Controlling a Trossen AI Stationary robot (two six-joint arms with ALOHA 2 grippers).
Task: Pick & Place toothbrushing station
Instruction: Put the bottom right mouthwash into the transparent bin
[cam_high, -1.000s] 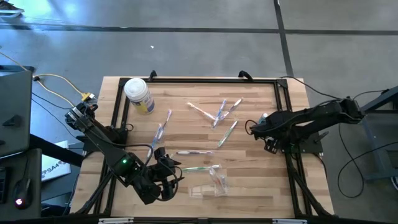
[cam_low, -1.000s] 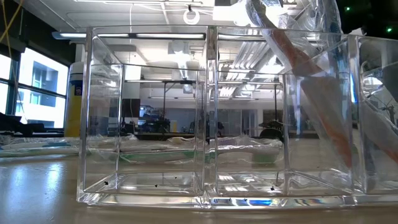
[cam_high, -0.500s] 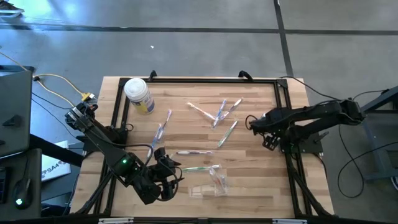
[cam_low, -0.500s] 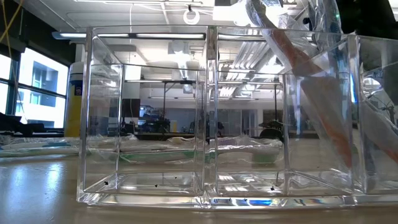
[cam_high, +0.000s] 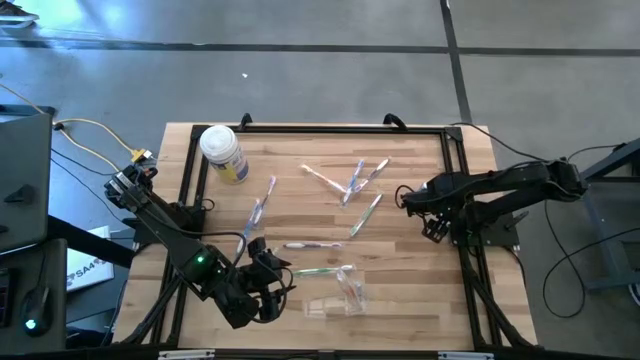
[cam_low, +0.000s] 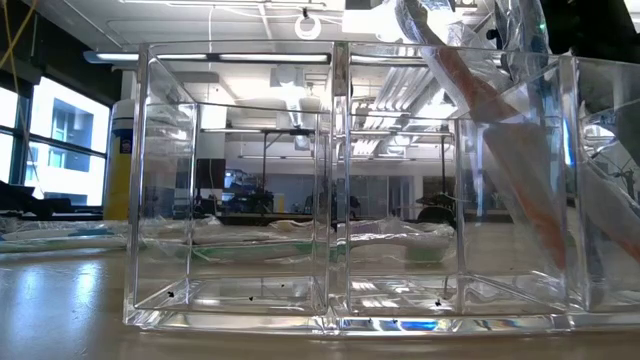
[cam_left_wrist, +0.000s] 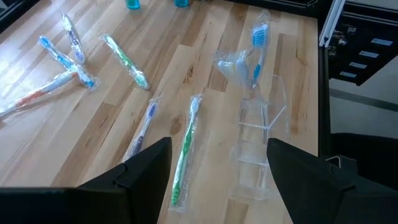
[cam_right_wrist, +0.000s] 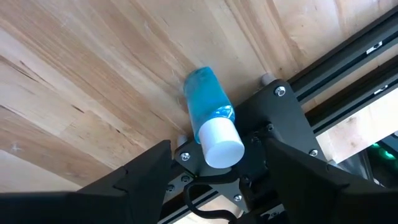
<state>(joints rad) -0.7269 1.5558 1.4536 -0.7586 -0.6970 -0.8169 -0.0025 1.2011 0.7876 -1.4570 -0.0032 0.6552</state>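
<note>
The wooden worktop (cam_high: 420, 290) carries a clear plastic holder (cam_high: 335, 300) near its front edge, a little left of the middle. In the low view this holder (cam_low: 330, 190) shows several compartments, and a wrapped toothbrush (cam_low: 500, 150) stands tilted in a compartment on the right side. The left wrist view shows a wrapped blue toothbrush (cam_left_wrist: 256, 53) leaning out of the far end of the holder (cam_left_wrist: 258, 149).

The left pincer (cam_high: 268, 285) is raised over the front left of the worktop, left of the holder. Its two dark fingers (cam_left_wrist: 146, 171) stand wide apart and hold nothing. Beyond them lies a green toothbrush (cam_left_wrist: 185, 149) in its wrap, flat on the wood, next to the holder. Another wrapped toothbrush (cam_left_wrist: 142, 127) lies just beside the green one.

More toothbrushes (cam_high: 355, 185) are scattered in the middle of the worktop, some crossing each other. A jar with a white lid and yellow label (cam_high: 222, 152) stands at the back left.

The right pincer (cam_high: 412, 203) is at the right side of the worktop, near one loose toothbrush (cam_high: 366, 214). Its fingers (cam_right_wrist: 143, 171) are spread apart and empty. Its wrist camera shows a small blue bottle with a white cap (cam_right_wrist: 211, 121) standing against the black frame (cam_right_wrist: 323, 62).
</note>
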